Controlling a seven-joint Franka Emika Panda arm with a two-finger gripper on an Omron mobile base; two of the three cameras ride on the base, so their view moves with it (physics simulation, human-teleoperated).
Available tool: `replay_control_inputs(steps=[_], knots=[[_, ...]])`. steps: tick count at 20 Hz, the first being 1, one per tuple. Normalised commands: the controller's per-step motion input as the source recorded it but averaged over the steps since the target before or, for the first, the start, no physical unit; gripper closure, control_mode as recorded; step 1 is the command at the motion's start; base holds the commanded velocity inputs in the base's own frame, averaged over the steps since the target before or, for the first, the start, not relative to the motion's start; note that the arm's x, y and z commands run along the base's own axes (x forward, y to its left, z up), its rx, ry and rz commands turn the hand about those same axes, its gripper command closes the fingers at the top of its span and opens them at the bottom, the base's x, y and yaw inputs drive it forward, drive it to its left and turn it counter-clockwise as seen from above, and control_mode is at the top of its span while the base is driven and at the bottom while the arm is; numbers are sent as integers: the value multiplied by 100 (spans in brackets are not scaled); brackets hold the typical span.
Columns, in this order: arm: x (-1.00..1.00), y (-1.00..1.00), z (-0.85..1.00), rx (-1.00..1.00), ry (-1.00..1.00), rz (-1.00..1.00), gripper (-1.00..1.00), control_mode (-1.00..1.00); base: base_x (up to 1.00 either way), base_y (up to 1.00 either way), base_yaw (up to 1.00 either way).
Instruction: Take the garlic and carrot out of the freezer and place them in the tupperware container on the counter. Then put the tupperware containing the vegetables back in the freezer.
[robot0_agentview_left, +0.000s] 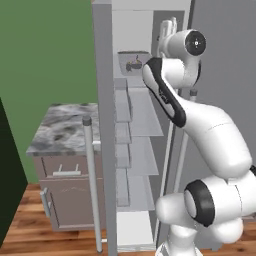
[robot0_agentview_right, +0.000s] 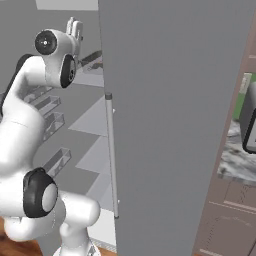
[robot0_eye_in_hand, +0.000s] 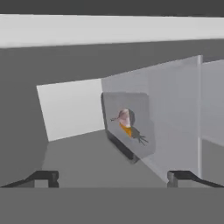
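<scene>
Freezer (robot0_agentview_left: 104, 125) door stands open, long vertical bar handle (robot0_agentview_left: 92, 185) on its edge. The tupperware container (robot0_agentview_left: 131, 62) sits on an upper shelf inside the freezer, not on the counter (robot0_agentview_left: 65, 131), which is off to the left of the cabinet. In the hand view the dark tray reads as tilted because the camera is rolled; inside it lie the garlic (robot0_eye_in_hand: 125, 117), pinkish-white, and the carrot (robot0_eye_in_hand: 127, 130), a small orange bit touching the bulb on one side, with dark leafy strands trailing off toward the tray edge. In the left base view the tray contents are just a dark-and-pale smudge, hard to tell apart there. The gripper (robot0_eye_in_hand: 113, 178) is spread wide with nothing between its fingertips (robot0_eye_in_hand: 43, 177); the tray lies ahead of it, well apart, roughly centred between the two tips and slightly toward the right one. From the left base view the gripper (robot0_agentview_left: 167, 31) is up high at the level of the top shelf, just to the right of the tray, no contact. Slanted grey shelves (robot0_agentview_left: 142, 120) below hold nothing I can make out. Right base view has the thick door (robot0_agentview_right: 170, 125) blocking most of the interior, arm reaching in behind it.
</scene>
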Motion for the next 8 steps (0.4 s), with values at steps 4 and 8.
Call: replay_control_inputs(steps=[4, 8], knots=[[-100, -17, 34, 11, 0, -2, -100, -100, 0, 0, 0], [-100, 0, 19, 5, 0, -4, -100, -100, 0, 0, 0]])
